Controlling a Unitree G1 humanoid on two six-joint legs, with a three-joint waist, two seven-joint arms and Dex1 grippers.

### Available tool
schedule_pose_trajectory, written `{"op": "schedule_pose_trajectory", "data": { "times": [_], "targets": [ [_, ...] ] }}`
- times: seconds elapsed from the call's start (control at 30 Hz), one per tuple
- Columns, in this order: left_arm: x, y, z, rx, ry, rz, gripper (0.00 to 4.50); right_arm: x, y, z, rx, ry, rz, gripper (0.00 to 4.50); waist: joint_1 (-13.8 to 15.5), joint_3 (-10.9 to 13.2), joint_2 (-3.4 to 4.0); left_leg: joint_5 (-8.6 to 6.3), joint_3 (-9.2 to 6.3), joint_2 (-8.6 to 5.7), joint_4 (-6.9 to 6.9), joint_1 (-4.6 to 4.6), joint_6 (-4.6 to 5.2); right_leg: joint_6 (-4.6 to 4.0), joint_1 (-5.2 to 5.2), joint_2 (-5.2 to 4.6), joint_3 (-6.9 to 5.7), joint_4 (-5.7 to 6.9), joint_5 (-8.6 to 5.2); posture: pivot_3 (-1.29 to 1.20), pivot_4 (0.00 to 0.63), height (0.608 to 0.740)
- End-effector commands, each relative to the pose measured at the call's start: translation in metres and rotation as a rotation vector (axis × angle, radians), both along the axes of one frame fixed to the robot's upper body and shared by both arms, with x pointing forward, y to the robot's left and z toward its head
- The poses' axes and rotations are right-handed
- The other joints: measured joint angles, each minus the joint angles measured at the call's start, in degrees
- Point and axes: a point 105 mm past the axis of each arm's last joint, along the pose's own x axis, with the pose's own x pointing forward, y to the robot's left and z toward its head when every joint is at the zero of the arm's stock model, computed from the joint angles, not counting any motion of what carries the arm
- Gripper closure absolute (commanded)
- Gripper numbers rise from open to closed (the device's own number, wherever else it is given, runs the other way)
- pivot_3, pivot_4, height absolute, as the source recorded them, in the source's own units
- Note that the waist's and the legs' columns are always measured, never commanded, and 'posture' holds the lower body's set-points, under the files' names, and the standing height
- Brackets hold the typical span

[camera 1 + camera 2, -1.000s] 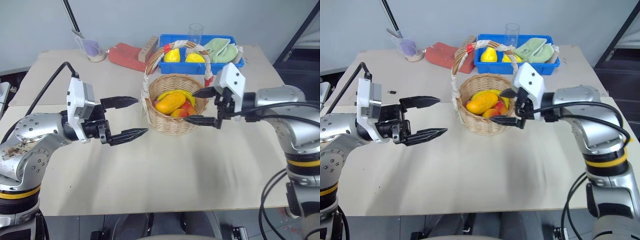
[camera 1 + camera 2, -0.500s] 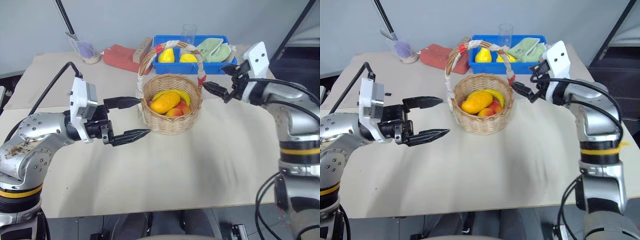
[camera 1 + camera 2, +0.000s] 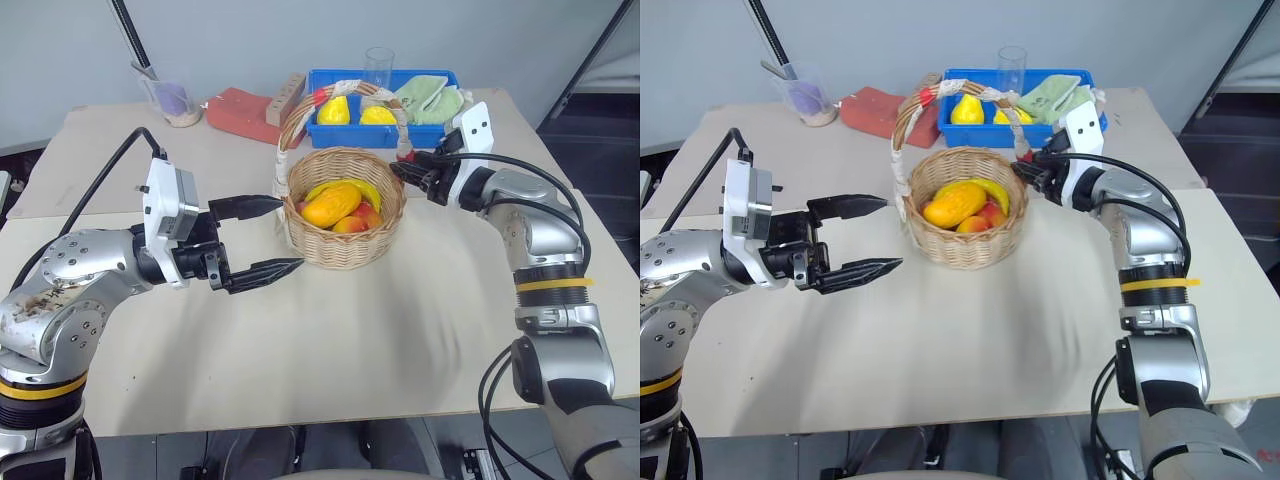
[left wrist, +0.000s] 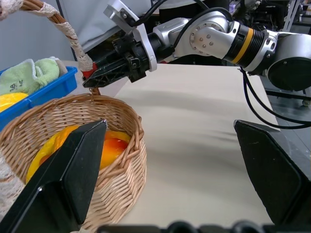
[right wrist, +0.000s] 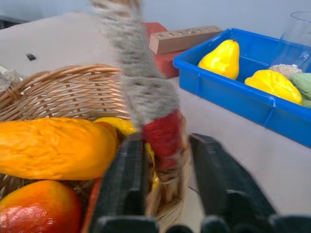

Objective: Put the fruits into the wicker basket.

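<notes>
The wicker basket [image 3: 344, 206] sits mid-desk [image 3: 330, 350], and several fruits are in it: the long yellow-orange mango [image 3: 331, 205] lies across the top, the red pomegranate-like fruit [image 3: 352, 224] tucked just beneath it toward the near rim, a curved yellow piece beside them. Over on the right, the right tool [image 5: 167, 160] is at the base of the basket's arched handle [image 3: 330, 100], its two black fingers [image 5: 124, 179] standing on either side of the red-wrapped band where the handle meets the rim; they look close about it, though whether they actually pinch it I cannot tell. The left tool [image 3: 268, 236] hovers level just left of the basket, released, fingers spread wide with nothing between them, the upper tip close to the basket's wall. Behind the basket, the blue tray [image 3: 400, 133] holds two yellow pear-shaped fruits [image 3: 346, 111] and a green cloth [image 3: 435, 98], with a clear glass [image 3: 378, 66] at its far edge.
</notes>
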Motion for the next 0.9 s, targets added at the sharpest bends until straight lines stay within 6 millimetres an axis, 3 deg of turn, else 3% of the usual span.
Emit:
{"op": "schedule_pose_trajectory", "data": {
  "times": [0.03,0.07,0.23,0.4,0.47,0.6,0.83,0.9],
  "targets": [
    [-0.004,0.001,0.009,0.0,-0.047,0.002,0.0,-0.004,0.004,0.026,0.049,-0.099,0.024,4.28,-0.02,0.0,0.0,-0.02,0.0,0.0,0.0,0.0,0.03,0.0,0.0,0.01,0.0,0.0,0.0,0.0,0.15,0.74],
    [-0.004,0.002,0.009,0.001,-0.048,0.004,0.0,-0.004,0.005,0.026,0.05,-0.1,0.023,4.47,-0.07,0.0,0.0,-0.03,0.0,0.01,0.0,-0.01,0.05,0.0,-0.02,0.01,0.0,0.0,0.0,0.0,0.15,0.74],
    [-0.003,0.002,0.009,-0.001,-0.052,0.014,0.0,-0.005,-0.005,0.03,0.051,-0.134,-0.012,4.47,-0.06,0.0,0.0,0.03,0.02,0.0,-0.01,-0.1,-0.05,-0.01,-0.13,0.01,0.03,0.02,0.0,0.0,0.15,0.74],
    [0.0,0.004,0.011,-0.017,-0.061,0.039,0.0,-0.008,-0.036,0.042,0.019,-0.216,-0.118,4.47,0.25,0.0,0.0,0.03,0.03,-0.03,0.01,-0.29,-0.06,0.0,-0.29,-0.02,0.02,0.02,0.01,0.0,0.15,0.74],
    [0.002,0.004,0.012,-0.025,-0.063,0.048,0.0,-0.01,-0.058,0.045,0.001,-0.246,-0.191,4.47,0.25,0.0,0.0,0.04,0.05,-0.03,0.02,-0.41,-0.07,0.01,-0.43,-0.03,0.05,0.04,0.02,0.0,0.15,0.74],
    [0.005,0.004,0.012,-0.034,-0.064,0.054,0.0,-0.013,-0.095,0.038,-0.002,-0.246,-0.32,4.47,0.14,0.0,0.0,0.07,0.14,-0.03,0.03,-0.59,-0.1,-0.01,-0.7,-0.03,0.11,0.14,0.03,0.0,0.15,0.74],
    [0.012,0.003,0.013,-0.033,-0.076,0.061,0.0,-0.007,-0.109,0.018,0.01,-0.21,-0.405,4.47,-0.81,-0.01,0.01,0.05,0.55,0.07,-0.01,-0.42,-0.07,-0.08,-0.73,0.03,0.4,0.24,0.08,0.0,0.15,0.74],
    [0.012,0.004,0.012,-0.029,-0.077,0.067,0.0,-0.008,-0.111,0.019,0.032,-0.209,-0.406,3.5,-0.71,-0.01,0.0,0.04,0.56,0.1,0.0,-0.41,-0.05,-0.08,-0.71,0.07,0.44,0.25,0.08,0.0,0.15,0.74]
  ]
}}
